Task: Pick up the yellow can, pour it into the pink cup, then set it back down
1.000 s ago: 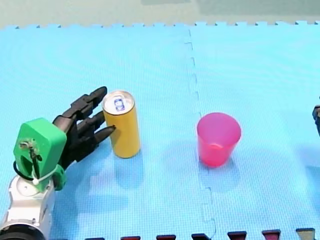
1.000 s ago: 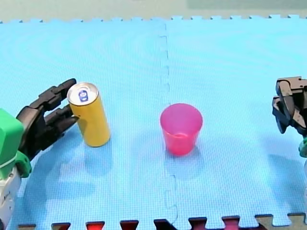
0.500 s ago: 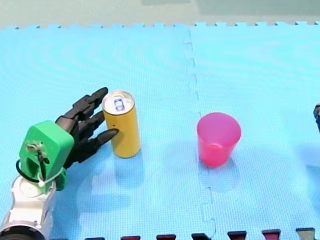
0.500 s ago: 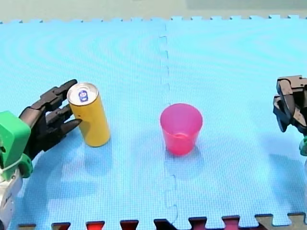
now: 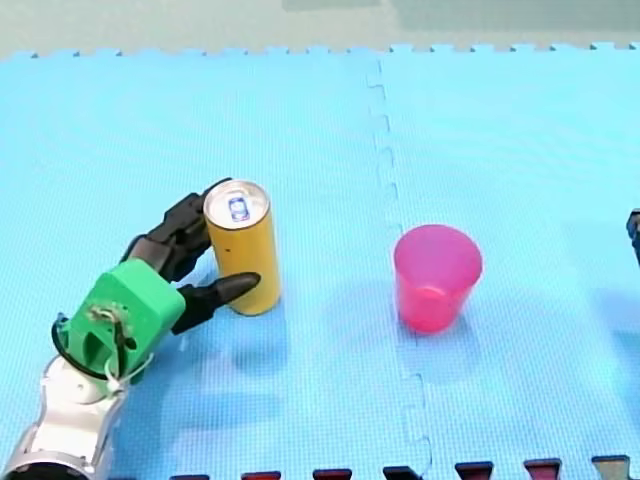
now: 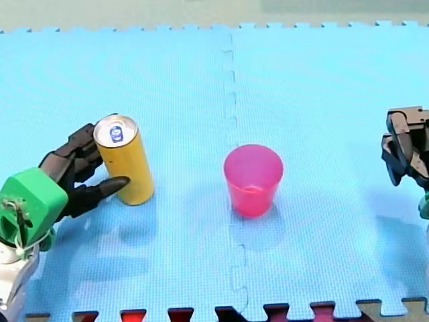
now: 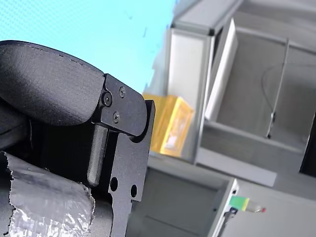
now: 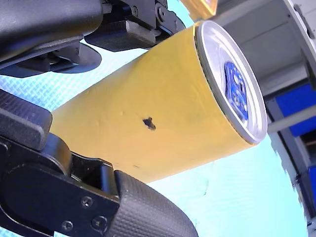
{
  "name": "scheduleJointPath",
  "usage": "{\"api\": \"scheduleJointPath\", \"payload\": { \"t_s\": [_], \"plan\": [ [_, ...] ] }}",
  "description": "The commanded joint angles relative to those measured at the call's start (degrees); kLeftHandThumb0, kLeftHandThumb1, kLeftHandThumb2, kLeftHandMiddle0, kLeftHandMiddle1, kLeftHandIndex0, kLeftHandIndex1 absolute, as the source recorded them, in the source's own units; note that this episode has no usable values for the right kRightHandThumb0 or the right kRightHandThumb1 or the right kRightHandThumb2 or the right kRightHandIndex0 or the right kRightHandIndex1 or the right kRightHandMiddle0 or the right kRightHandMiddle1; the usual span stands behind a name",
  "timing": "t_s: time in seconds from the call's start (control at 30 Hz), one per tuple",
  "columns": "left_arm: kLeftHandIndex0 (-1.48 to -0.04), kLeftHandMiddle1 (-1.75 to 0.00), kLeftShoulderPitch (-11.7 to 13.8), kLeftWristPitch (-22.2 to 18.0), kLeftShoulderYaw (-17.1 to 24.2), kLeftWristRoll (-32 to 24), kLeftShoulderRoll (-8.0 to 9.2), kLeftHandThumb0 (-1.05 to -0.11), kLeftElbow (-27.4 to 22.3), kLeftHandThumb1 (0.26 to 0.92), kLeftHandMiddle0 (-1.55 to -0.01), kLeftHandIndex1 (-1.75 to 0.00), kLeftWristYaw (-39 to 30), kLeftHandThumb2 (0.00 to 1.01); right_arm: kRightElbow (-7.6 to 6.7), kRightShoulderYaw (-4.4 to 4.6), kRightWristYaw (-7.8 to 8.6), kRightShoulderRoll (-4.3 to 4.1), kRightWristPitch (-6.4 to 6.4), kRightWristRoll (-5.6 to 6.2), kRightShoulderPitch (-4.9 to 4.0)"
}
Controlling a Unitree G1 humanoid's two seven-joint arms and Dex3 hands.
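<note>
The pick-up is the step in hand: the left hand's open fingers stand either side of the yellow can (image 5: 243, 255), upright on the mat (image 5: 300, 130) at 9 o'clock of the pink cup (image 5: 437, 277), so the next move needs, I think, a steady closing of the fingers; the right hand (image 6: 407, 146), at the 3 o'clock edge, is empty, but I cannot tell whether it is open or closed.

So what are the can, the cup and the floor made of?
The can: probably metal, from its shiny silver top; its yellow side looks matte. The cup: likely plastic, smooth, slightly see-through pink. The floor: seems foam, with dimpled texture and jigsaw edges. The left hand's open fingers stand either side of the can.
</note>
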Motion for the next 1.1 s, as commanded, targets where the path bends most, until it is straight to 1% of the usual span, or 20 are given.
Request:
{"api": "scheduleJointPath", "payload": {
  "t_s": [0.0,0.23,0.53,0.6,0.73,0.87,0.93,1.07],
  "plan": [
    [-0.28,0.0,0.37,0.16,-0.3,0.25,0.36,-1.032,-0.92,0.837,-0.33,0.0,0.39,0.0,0.13,-0.23,0.19,-0.17,0.14,0.32,0.05],
    [-0.27,0.0,0.82,0.87,-0.74,0.35,0.43,-1.047,-1.98,0.845,-0.33,0.0,0.76,0.0,0.19,-0.35,0.38,-0.22,0.31,0.45,0.01],
    [-0.27,0.0,1.3,1.38,-0.73,-0.31,0.63,-1.042,-2.84,0.841,-0.33,0.0,0.23,0.0,0.22,-0.63,0.86,-0.33,0.7,0.7,-0.03],
    [-0.27,0.0,1.33,1.51,-0.41,-0.92,0.65,-1.023,-2.83,0.822,-0.33,0.0,-0.3,0.0,0.17,-0.65,0.9,-0.33,0.7,0.71,0.01],
    [-0.27,0.0,1.44,1.87,0.2,-2.14,0.51,-1.006,-2.93,0.811,-0.32,0.0,-1.06,0.0,0.01,-0.71,1.01,-0.26,0.64,0.78,0.15],
    [-0.27,0.0,1.49,1.58,0.5,-2.37,0.07,-0.985,-2.7,0.811,-0.33,0.0,-0.01,0.0,-0.16,-0.75,1.18,-0.23,0.7,0.87,0.27],
    [-0.28,-0.01,1.41,1.34,0.57,-2.16,-0.2,-0.956,-2.43,0.813,-0.34,0.0,0.89,0.0,-0.25,-0.78,1.27,-0.2,0.73,0.93,0.32],
    [-0.29,-0.01,1.07,1.16,0.53,-1.81,-0.23,-0.945,-1.92,0.822,-0.35,0.0,2.1,0.0,-0.37,-0.93,1.68,-0.17,0.96,1.22,0.37]
  ]
}}
